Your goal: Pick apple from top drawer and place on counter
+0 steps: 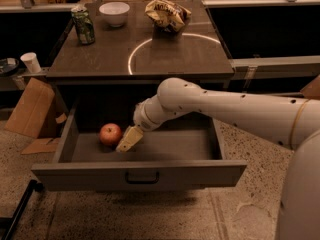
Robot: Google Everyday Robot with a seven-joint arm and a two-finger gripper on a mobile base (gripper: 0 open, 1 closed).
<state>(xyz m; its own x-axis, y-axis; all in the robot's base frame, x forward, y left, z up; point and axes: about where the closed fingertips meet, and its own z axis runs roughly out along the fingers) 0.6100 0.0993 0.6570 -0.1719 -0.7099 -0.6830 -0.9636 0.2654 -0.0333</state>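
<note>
The top drawer (140, 173) stands pulled open below the counter (100, 59), its dark pull handle at the front centre. The red apple (110, 134) lies on the drawer floor at the left. My white arm reaches in from the right, and my gripper (128, 140) hangs inside the drawer just right of the apple, close to it or touching it. The counter carries a thin white circular line (175, 49).
On the counter stand a green can (83, 25), a white bowl (114, 13) and a crumpled snack bag (167, 15). A cardboard piece (31, 109) leans left of the drawer, with a white cup (31, 62) above it.
</note>
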